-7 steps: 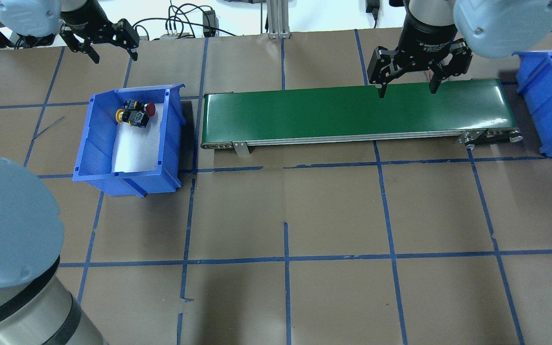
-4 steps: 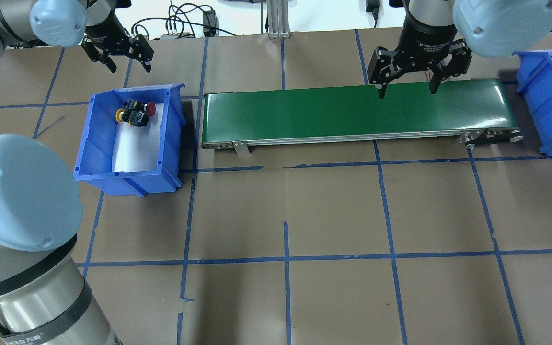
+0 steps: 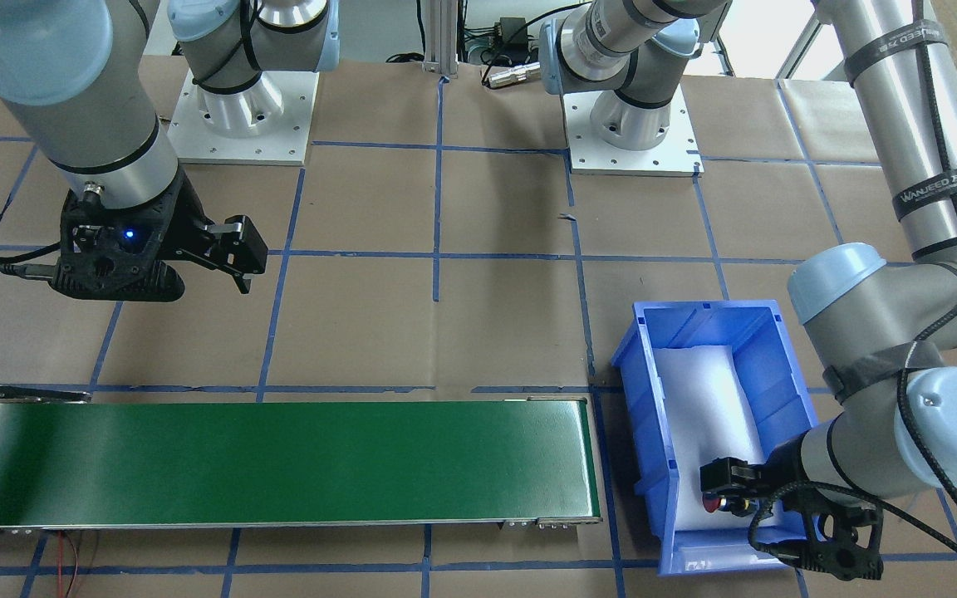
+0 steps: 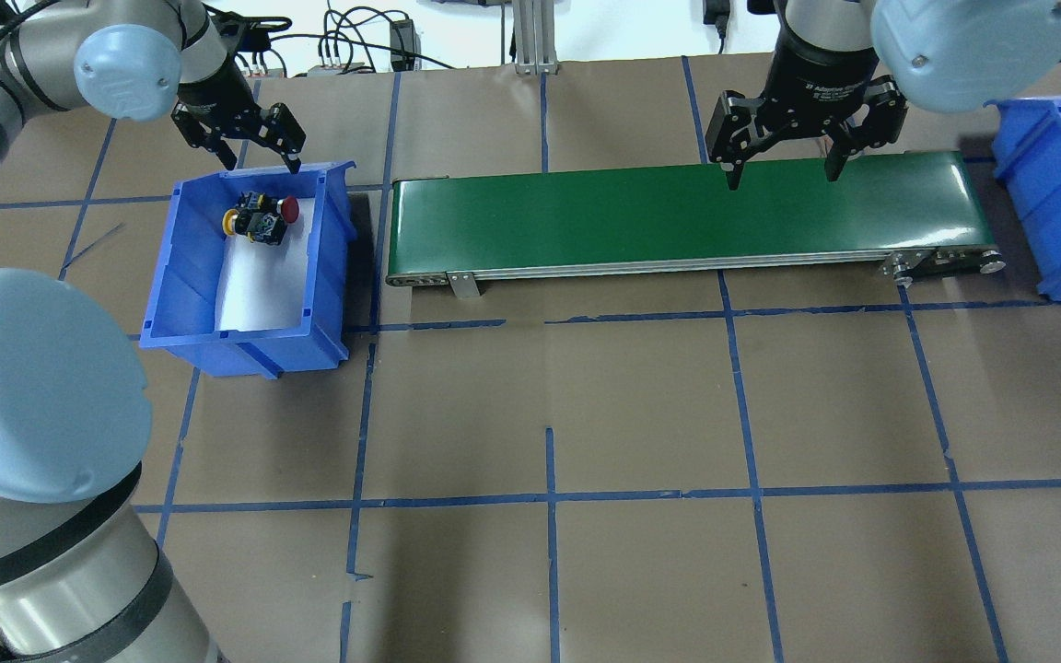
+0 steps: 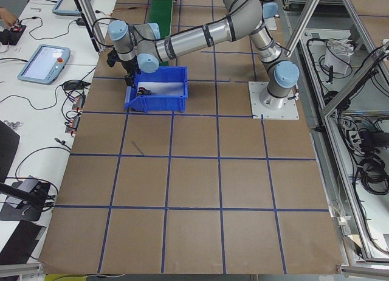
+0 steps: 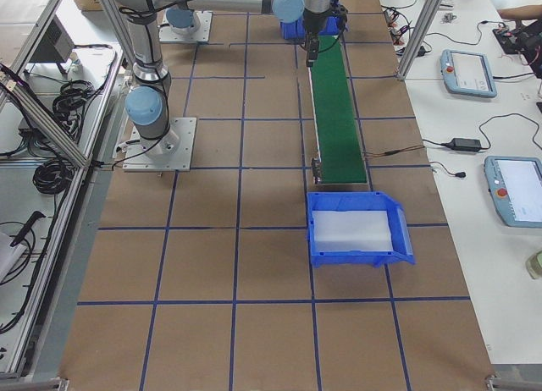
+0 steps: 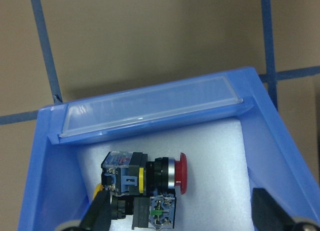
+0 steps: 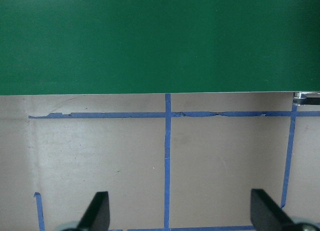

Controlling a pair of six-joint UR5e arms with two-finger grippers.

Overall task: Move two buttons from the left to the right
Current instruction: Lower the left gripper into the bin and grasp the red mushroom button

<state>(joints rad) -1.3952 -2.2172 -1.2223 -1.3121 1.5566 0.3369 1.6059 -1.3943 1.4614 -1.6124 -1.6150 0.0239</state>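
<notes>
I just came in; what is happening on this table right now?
The left end effector hovers open above the far end of the blue bin, where the red button and the yellow button lie together on white foam. Neither is picked up yet. The right end effector hangs open by the green conveyor belt.

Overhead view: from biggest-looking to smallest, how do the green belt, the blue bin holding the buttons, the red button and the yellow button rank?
1. green belt
2. blue bin
3. red button and yellow button: both tiny, look alike and lie together, so I won't rank them.
</notes>
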